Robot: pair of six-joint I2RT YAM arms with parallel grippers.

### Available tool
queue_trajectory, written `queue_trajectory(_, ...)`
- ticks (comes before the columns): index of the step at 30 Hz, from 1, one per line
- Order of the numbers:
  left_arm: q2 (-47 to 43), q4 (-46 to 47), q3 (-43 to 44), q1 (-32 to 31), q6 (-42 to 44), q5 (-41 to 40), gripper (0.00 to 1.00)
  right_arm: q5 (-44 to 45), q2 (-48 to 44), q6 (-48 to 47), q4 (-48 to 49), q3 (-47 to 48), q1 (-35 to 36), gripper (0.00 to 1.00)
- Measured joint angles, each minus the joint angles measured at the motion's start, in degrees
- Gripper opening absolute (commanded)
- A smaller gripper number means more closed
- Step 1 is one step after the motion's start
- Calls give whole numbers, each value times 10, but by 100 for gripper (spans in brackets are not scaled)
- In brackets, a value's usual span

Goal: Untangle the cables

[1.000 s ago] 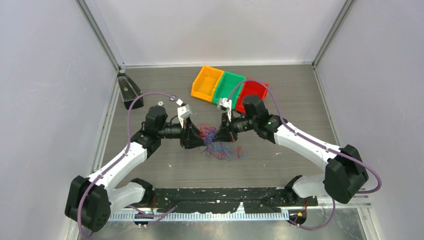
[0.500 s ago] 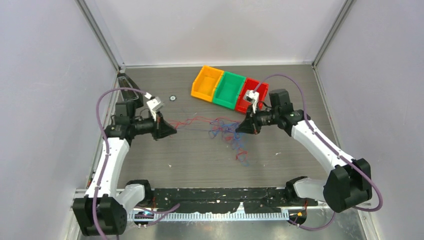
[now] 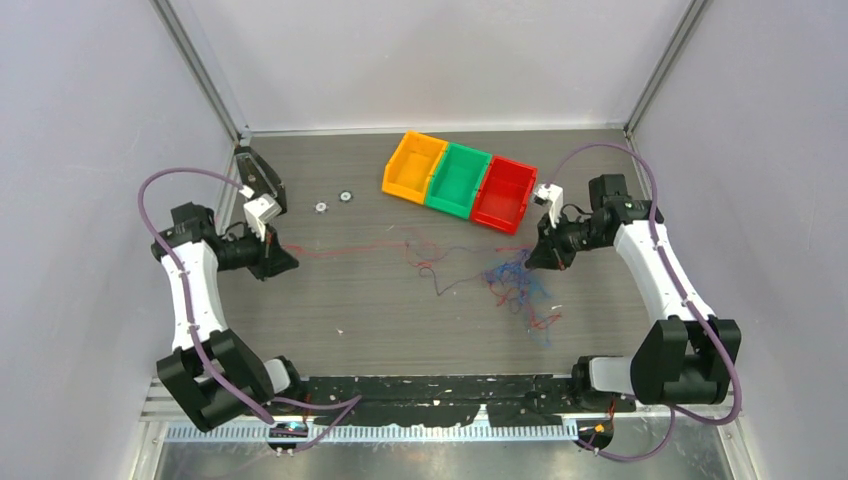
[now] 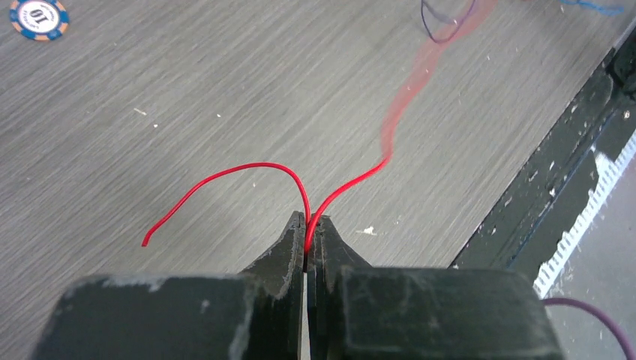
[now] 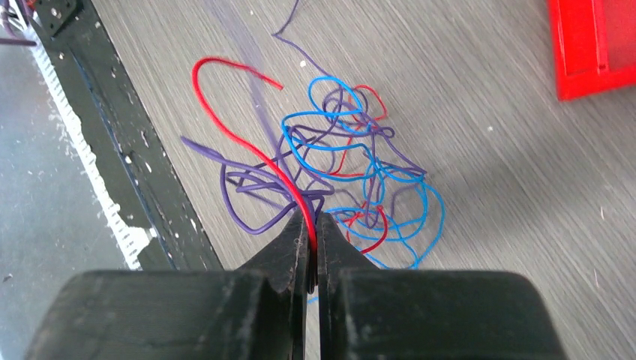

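Note:
The cables (image 3: 515,285) are thin red, blue and purple strands, bunched in a loose tangle right of the table's middle. One red cable (image 3: 340,249) runs out of it in a long line to the left. My left gripper (image 3: 280,262) is at the far left, shut on that red cable (image 4: 247,166), which loops out of the closed tips (image 4: 307,221). My right gripper (image 3: 532,262) sits at the tangle's upper right edge. It is shut on another red strand (image 5: 225,127), with the tangle (image 5: 352,157) lying just beyond the tips (image 5: 315,221).
Orange (image 3: 413,165), green (image 3: 458,178) and red (image 3: 504,193) bins stand in a row at the back. Two poker chips (image 3: 346,196) (image 3: 321,207) lie behind the stretched cable. A black wedge (image 3: 260,180) stands at the back left. A black rail (image 3: 450,390) lines the front edge.
Both arms have swung apart from the middle. The left one has closed on a red cable and drawn it out leftward; the right one has carried the tangle to the right.

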Motion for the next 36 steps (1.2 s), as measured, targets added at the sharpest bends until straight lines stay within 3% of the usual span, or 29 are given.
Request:
queue_trajectory(6, -16, -25, -29, -10, 53, -6, 0, -1, 26, -33, -40, 9, -14, 5)
queue_trajectory(12, -76, -17, -68, -64, 33, -12, 0, 10, 43, -11, -18, 9, 31, 6)
queue_trajectory(14, -84, -16, -64, -69, 21, -11, 0, 25, 47, -4, -4, 6, 43, 19)
queue_trajectory(15, -84, -21, -55, -69, 16, -9, 0, 36, 49, -2, 4, 3, 45, 37)
queue_trajectory(19, -88, -29, 3, -83, -17, 7, 0, 82, 63, 7, 27, -14, 45, 73)
queue_trajectory(24, -133, 7, 44, -155, -102, 8, 0, 106, 78, 19, 38, -18, 45, 97)
queue_trajectory(29, -157, 80, 44, -243, -205, -19, 0, 98, 78, 53, 41, 17, 49, 95)
queue_trajectory(36, -119, 230, 51, -320, -388, -31, 0, 60, 75, 161, 144, 59, 142, 95)
